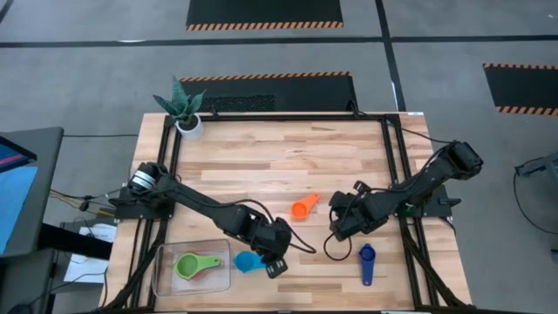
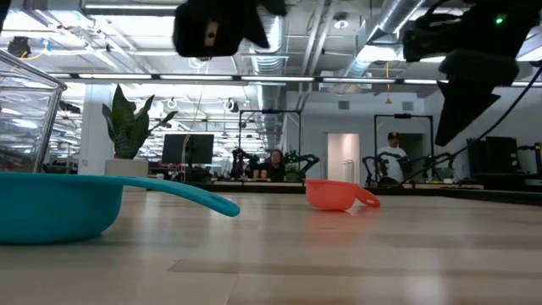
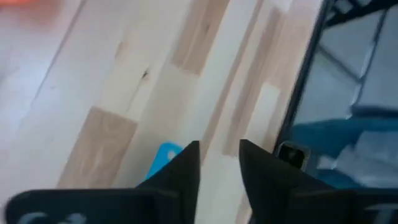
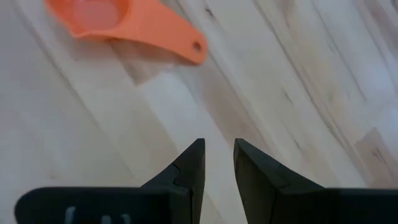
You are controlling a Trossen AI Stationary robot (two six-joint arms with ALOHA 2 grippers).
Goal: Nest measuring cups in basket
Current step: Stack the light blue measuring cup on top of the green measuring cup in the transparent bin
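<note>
High view first: the basket (image 1: 162, 272) sits at the near left corner of the table (image 1: 261, 166), with a green cup (image 1: 188, 265) inside and a pinkish handle poking out from under it, probably another cup nested there. A light blue cup (image 1: 248, 262) lies on the wood just right of the basket, with the left gripper (image 1: 272, 259) right beside it. An orange-red cup (image 1: 302, 208) is out mid-table, a dark blue cup (image 1: 366, 262) near the front edge on the right, and the right gripper (image 1: 338, 228) hangs between those two. Low view: the light blue cup (image 2: 59, 206) fills the near left, the orange-red one (image 2: 337, 194) sits farther off, both flat on the wood. Left wrist view: fingers (image 3: 181, 171) a bit apart, nothing between them, a sliver of light blue just behind. Right wrist view: fingers (image 4: 189, 165) slightly apart and empty, orange-red cup (image 4: 118, 18) ahead. My worry: with the left jaws this narrow and beside the cup, a low pass could shove it against the basket wall instead of grabbing it.
</note>
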